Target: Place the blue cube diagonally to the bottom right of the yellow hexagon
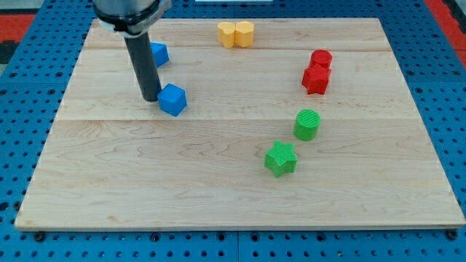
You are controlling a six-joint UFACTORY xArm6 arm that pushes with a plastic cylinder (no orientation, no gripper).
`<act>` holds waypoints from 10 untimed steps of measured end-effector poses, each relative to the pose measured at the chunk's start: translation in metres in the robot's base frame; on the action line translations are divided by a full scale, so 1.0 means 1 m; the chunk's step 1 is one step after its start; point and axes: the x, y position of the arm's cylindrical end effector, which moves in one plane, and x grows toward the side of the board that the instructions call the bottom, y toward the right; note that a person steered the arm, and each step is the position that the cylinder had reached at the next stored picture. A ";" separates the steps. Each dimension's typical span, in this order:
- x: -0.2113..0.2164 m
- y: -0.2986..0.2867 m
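- Toward the view's upper left, rod upright, my tip down on the wooden worktop, touching the blue cube on its left side.
- No gripper fitted, so nothing spread or pinched.
- Near the view's top centre, yellow hexagon touching another yellow block, well apart from the cube.
- Behind the rod, second blue block.
- Ribbed green star and green cylinder lower right.

A wooden board lies on a blue pegboard. At the view's right, a red cylinder touches a red, perhaps star-shaped, block. Below them, a green cylinder stands near a green star.
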 end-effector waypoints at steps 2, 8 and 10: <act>0.008 0.056; -0.053 0.132; 0.022 0.086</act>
